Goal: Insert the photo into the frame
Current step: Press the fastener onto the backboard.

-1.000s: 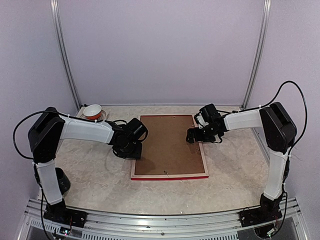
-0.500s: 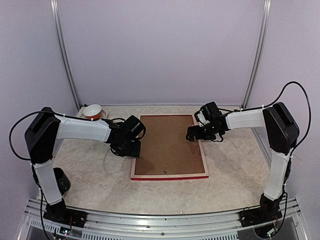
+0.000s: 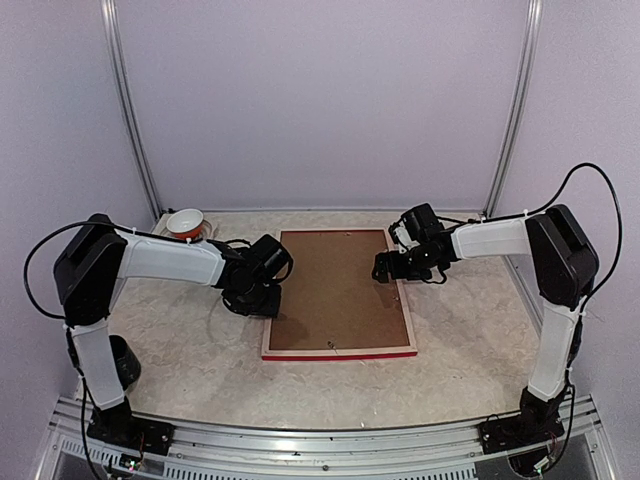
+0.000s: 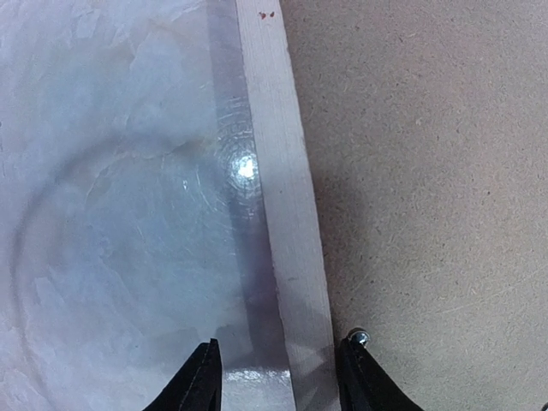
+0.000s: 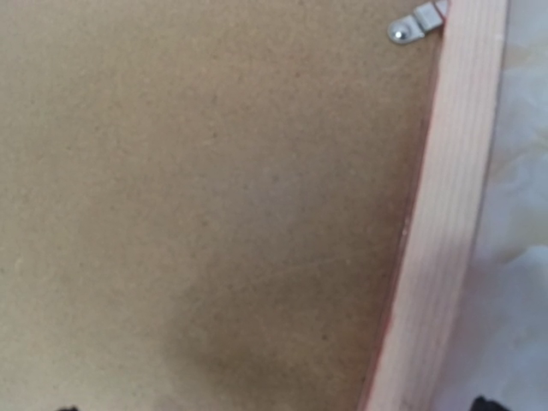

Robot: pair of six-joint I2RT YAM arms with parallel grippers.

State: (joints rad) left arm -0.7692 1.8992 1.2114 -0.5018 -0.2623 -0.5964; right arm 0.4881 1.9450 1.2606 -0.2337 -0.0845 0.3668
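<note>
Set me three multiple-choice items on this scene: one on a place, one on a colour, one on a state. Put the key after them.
1. Where does the bowl stand?
A. near right corner
B. far left corner
C. dead centre

2. What colour is the board?
A. blue
B. green
C. brown

3. How does the frame lie?
A. flat, back up
B. upright on edge
C. lifted in the air

Key:
1 B, the top view shows it at the far left.
2 C, both wrist views show plain brown fibreboard.
3 A, its pale wood back faces up around the board.
</note>
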